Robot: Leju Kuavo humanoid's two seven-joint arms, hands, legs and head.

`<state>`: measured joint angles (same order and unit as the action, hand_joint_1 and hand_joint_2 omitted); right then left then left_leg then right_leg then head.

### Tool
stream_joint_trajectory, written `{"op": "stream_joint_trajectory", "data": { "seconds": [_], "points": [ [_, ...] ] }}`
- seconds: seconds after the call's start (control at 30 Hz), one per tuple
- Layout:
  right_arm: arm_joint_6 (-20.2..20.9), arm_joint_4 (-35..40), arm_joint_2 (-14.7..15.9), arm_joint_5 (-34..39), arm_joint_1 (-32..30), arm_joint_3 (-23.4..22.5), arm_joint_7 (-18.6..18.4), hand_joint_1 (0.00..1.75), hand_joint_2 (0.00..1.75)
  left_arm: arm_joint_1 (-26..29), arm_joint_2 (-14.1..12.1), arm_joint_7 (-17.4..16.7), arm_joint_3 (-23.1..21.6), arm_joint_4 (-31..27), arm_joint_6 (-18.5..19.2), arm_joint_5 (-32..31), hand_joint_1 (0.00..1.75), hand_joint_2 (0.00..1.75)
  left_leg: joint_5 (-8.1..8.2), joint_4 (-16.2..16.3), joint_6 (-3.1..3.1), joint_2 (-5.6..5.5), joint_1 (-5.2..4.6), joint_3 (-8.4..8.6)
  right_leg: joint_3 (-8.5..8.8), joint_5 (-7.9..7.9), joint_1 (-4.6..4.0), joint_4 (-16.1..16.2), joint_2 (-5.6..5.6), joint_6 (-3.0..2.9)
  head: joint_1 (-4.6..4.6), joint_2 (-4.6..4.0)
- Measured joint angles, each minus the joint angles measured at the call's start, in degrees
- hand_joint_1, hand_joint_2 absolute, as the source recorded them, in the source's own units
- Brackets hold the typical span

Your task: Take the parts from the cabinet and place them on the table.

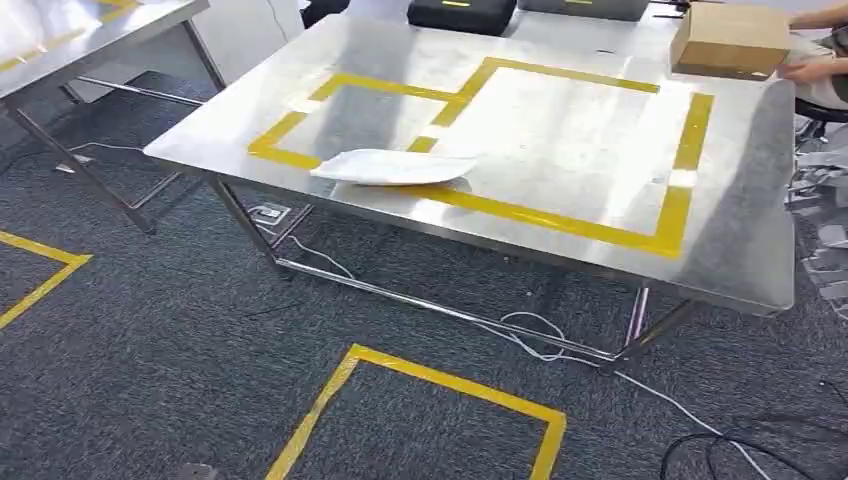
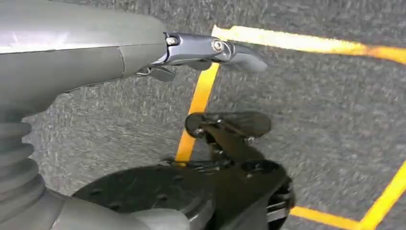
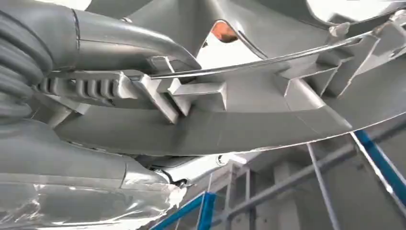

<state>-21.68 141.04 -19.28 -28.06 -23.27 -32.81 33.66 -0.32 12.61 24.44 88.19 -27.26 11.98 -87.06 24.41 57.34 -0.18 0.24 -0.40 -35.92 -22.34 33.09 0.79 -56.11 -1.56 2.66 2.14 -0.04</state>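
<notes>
- The grey part point(image 3: 239, 124) was in your right hand point(image 3: 95, 72). The thumb lay over one side and the fingers point(image 3: 81, 87) sat under it, so the hand was closed on it.
- The part was big and flat with ribs. I think it could tip in the grip, so you needed to keep it level and move slowly.
- Some shiny wrap point(image 3: 95, 201) was close to the hand. I could not tell if it was around the part.
- A blue frame point(image 3: 201, 206) stood behind the part.
- Your left hand point(image 2: 191, 52) hung over the floor point(image 2: 335, 120) with its fingers out straight and nothing in it.
- The table point(image 1: 740, 200) was ahead of you and not yet in reach. My guess is you had to step closer before you set the part down.
- Yellow tape point(image 1: 560, 222) made boxes on the table top. A good spot looked like the big bare one.
- A white tray point(image 1: 390, 167) lay on the tape line near the front edge. You needed to put the part beside it, not on it.
- A brown box point(image 1: 730, 40) sat on the far corner. It looked shut, so its inside was hidden.
- A person's hand point(image 1: 815, 66) was just beside the box, so you needed to stay away from that corner.
- Black cases point(image 1: 460, 14) lay at the far edge, shut too.
</notes>
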Motion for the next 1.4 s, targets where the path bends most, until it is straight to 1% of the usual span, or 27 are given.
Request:
{"op": "stream_joint_trajectory", "data": {
  "seconds": [0.03,0.1,0.13,0.2,0.27,0.3,0.33,0.4,0.43,0.47,0.53,0.6,0.63,0.67,0.73,0.77,0.8,0.83,0.9,0.93,1.0,1.07,1.1,1.2,1.27,1.37,1.4],
  "points": [
    [0.0,0.04,0.02,-0.02,0.16,-0.02,0.02,1.43,1.75,0.0,0.02,0.0,0.0,-0.02,0.02,0.0,0.0,1.75,0.11,-0.89,0.27,-0.26,0.34,1.18,-0.24,-0.46,-0.08,-1.27,0.11,0.39,0.09,0.02],
    [0.0,0.02,0.0,0.0,0.46,0.0,0.09,1.43,1.75,0.1,0.02,0.0,0.13,-0.02,-0.02,0.0,0.0,1.75,0.92,-2.42,0.75,-0.44,0.38,3.79,-5.14,-2.52,-0.22,-10.02,0.82,-0.01,-0.41,0.02],
    [0.0,0.0,0.0,0.02,0.56,0.0,0.07,1.43,1.75,0.16,0.07,0.0,0.31,-0.02,-0.02,0.0,0.0,1.75,1.5,-3.04,0.78,-0.45,0.36,5.04,-8.02,-1.52,-0.36,-14.09,0.85,-0.25,-0.33,0.02],
    [0.0,-0.22,0.0,0.02,0.54,-0.02,-0.02,1.43,1.75,0.55,0.11,0.0,0.42,-0.02,0.0,0.0,0.0,1.75,3.12,-4.34,0.85,-0.53,0.35,8.39,-12.61,5.37,-0.63,-17.87,0.86,-0.31,-0.35,0.02],
    [0.0,-0.28,0.0,0.02,0.52,-0.02,-0.02,1.43,1.75,0.72,0.11,0.0,0.46,-0.02,0.0,0.0,0.0,1.75,4.85,-5.2,0.77,-0.89,0.38,11.77,-15.11,9.85,-0.56,-15.95,0.94,0.13,-0.37,0.02],
    [0.0,-0.28,0.0,0.0,0.44,-0.02,-0.02,1.43,1.75,0.71,0.09,0.0,0.46,-0.02,0.0,0.0,0.0,1.75,5.97,-5.48,0.63,-1.03,0.44,13.54,-15.82,8.82,-0.4,-13.27,1.02,0.35,-0.42,0.02],
    [0.04,-0.28,0.0,-0.06,0.3,-0.04,-0.04,1.43,1.75,0.71,0.13,-0.13,0.48,-0.04,0.04,-0.02,0.0,1.75,7.09,-5.57,0.51,-1.04,0.52,15.05,-16.35,4.61,-0.2,-10.02,1.14,0.57,-0.39,0.02],
    [0.33,-0.42,0.0,-0.17,0.15,-0.07,-0.04,1.43,1.75,0.74,0.11,-0.74,0.66,-0.37,0.26,-0.07,0.0,1.75,9.89,-5.02,-0.04,-1.01,0.25,17.7,-18.02,-13.96,0.08,-2.27,2.63,0.77,-0.75,0.0],
    [0.77,-0.66,0.0,-0.24,0.43,-0.09,-0.22,1.43,1.75,0.83,0.13,-1.03,0.7,-0.48,0.37,-0.07,0.0,1.75,10.7,-5.85,-0.35,-0.92,0.15,18.3,-16.77,-12.0,-0.33,-3.76,2.53,-0.06,-0.88,0.02],
    [1.11,-0.42,0.0,-0.31,0.12,-0.28,-0.35,1.43,1.75,0.41,0.33,-1.2,0.72,-0.63,0.55,-0.13,0.0,1.75,11.4,-6.63,-0.78,-0.84,0.4,19.54,-16.46,-11.06,-0.5,-3.78,1.72,-0.45,-0.05,-0.02],
    [1.42,-0.26,0.0,-0.41,0.37,-0.52,-0.35,1.43,1.75,-0.72,0.74,-1.25,0.72,-0.85,0.96,-0.17,0.0,1.75,8.03,-1.42,-1.64,-0.95,0.62,17.9,-14.71,-10.08,-0.47,-3.31,1.36,-1.38,-0.2,0.0],
    [1.57,-0.15,0.0,-0.28,0.37,-0.63,-0.48,1.43,1.75,-1.31,1.05,-1.82,0.77,-0.9,1.09,-0.24,0.0,1.75,4.8,9.52,-2.14,-0.84,0.72,11.46,-12.66,-9.06,-0.28,-2.32,1.66,-2.02,-0.09,-0.02],
    [1.79,-0.15,0.0,-0.18,0.4,-0.66,-0.57,1.43,1.75,-1.25,1.27,-2.38,0.79,-0.92,1.11,-0.22,0.0,1.75,6.11,13.58,-2.18,-0.84,0.76,7.84,-11.53,-8.49,-0.26,-1.82,1.59,-2.27,0.13,-0.02],
    [2.1,-0.15,0.0,-0.06,0.42,-0.68,-0.74,1.43,1.75,-0.98,1.31,-2.84,0.79,-0.94,1.14,-0.31,0.0,1.75,9.25,15.69,-2.28,-0.84,0.81,4.71,-10.42,-7.83,-0.23,-1.4,1.38,-2.39,0.28,-0.02],
    [3.02,-0.15,0.0,0.02,0.66,-0.92,-0.98,1.43,1.75,-0.61,1.44,-3.28,0.79,-1.25,1.53,0.11,0.0,1.75,16.76,15.84,-2.25,-0.84,0.85,0.24,-8.44,-6.64,-0.05,-1.07,0.84,-2.29,0.26,-0.02],
    [3.98,-0.15,0.0,0.2,0.83,-1.03,-1.29,1.43,1.75,-0.71,1.55,-4.6,0.79,-1.27,1.93,1.01,0.0,1.75,18.37,14.83,-2.36,-0.84,0.93,-1.08,-7.53,-5.92,0.09,-1.08,0.65,-2.1,0.37,-0.02],
    [5.52,-0.11,0.0,0.22,1.21,-1.14,-2.0,1.43,1.75,-0.97,1.75,-6.57,0.79,-1.27,1.73,2.03,0.0,1.75,17.52,12.78,-2.38,-0.83,1.04,-1.79,-6.59,-5.14,0.26,-1.08,0.5,-1.86,0.35,-0.02],
    [6.98,-0.11,0.0,0.09,1.74,-1.27,-2.62,1.43,1.75,-1.32,1.84,-7.98,0.79,-1.27,1.16,2.54,0.0,1.75,14.25,9.79,-2.54,-0.82,1.17,-1.88,-5.5,-4.34,0.47,-1.07,0.39,-1.54,0.39,-0.02],
    [8.24,0.06,0.0,-0.22,2.46,-1.33,-3.26,1.43,1.75,-2.07,2.25,-8.81,0.81,-1.07,0.44,3.17,0.0,1.75,-0.03,2.23,-3.0,-0.25,1.72,-1.92,-4.28,-2.29,0.16,-1.21,0.41,-0.44,0.87,-0.02],
    [8.48,0.33,0.02,-0.5,2.6,-1.51,-3.37,1.43,1.75,-2.53,2.45,-9.05,0.79,-0.81,0.16,3.61,0.0,1.75,-0.64,0.88,-2.94,0.74,2.04,-1.83,-3.87,-1.06,-0.04,-1.63,0.29,-0.37,1.51,0.0],
    [8.98,0.85,0.02,-0.68,3.31,-1.7,-3.5,1.43,1.75,-2.96,2.71,-9.18,0.79,-0.48,-0.44,3.84,0.0,1.75,-0.06,1.22,-2.51,0.52,1.75,-1.7,-2.45,0.8,-0.1,-0.54,0.37,0.55,0.54,0.0],
    [9.46,1.2,0.04,-0.89,3.38,-1.77,-3.56,1.43,1.75,-3.17,2.87,-9.2,0.77,-0.13,-1.09,4.41,0.0,1.75,-1.52,0.83,-1.67,0.28,2.25,-0.99,-1.45,1.19,0.14,-0.45,0.84,1.06,0.55,0.0],
    [9.55,1.25,0.04,-1.01,3.44,-1.81,-3.58,1.43,1.75,-3.18,2.86,-9.46,0.77,-0.09,-1.22,4.68,0.0,1.75,-1.32,0.84,-1.11,0.22,2.23,-0.51,-2.43,2.6,0.12,-2.79,1.27,1.3,-0.04,0.0],
    [10.25,1.33,0.04,-1.29,3.64,-1.86,-4.24,1.43,1.75,-3.52,2.78,-11.26,0.74,0.02,-1.2,4.96,0.0,1.75,-0.76,0.89,-0.16,0.35,1.57,0.36,-10.6,8.57,-0.06,-16.29,1.32,1.5,-0.46,0.0],
    [10.69,1.33,0.04,-1.64,3.68,-1.88,-4.5,1.43,1.75,-3.61,2.8,-11.58,0.72,0.07,-1.25,5.09,0.0,1.75,-0.12,0.92,0.32,0.02,0.97,0.89,-13.65,7.16,-0.27,-18.33,1.31,0.99,-0.5,0.0],
    [10.75,1.66,0.04,-1.77,3.77,-1.86,-4.7,1.43,1.75,-3.6,2.84,-11.61,0.72,0.09,-1.27,5.36,0.0,1.75,1.46,0.88,0.62,-0.62,0.21,2.67,-10.39,-3.45,-1.18,-5.32,1.28,-0.97,-0.55,0.0],
    [10.75,1.81,0.04,-1.84,3.89,-1.86,-4.74,1.43,1.75,-3.53,2.93,-11.58,0.72,0.13,-1.29,5.4,0.0,1.75,1.77,0.76,0.52,-0.7,0.11,3.16,-9.45,-5.12,-1.47,-3.66,1.14,-1.45,-0.44,0.0]
  ]
}}
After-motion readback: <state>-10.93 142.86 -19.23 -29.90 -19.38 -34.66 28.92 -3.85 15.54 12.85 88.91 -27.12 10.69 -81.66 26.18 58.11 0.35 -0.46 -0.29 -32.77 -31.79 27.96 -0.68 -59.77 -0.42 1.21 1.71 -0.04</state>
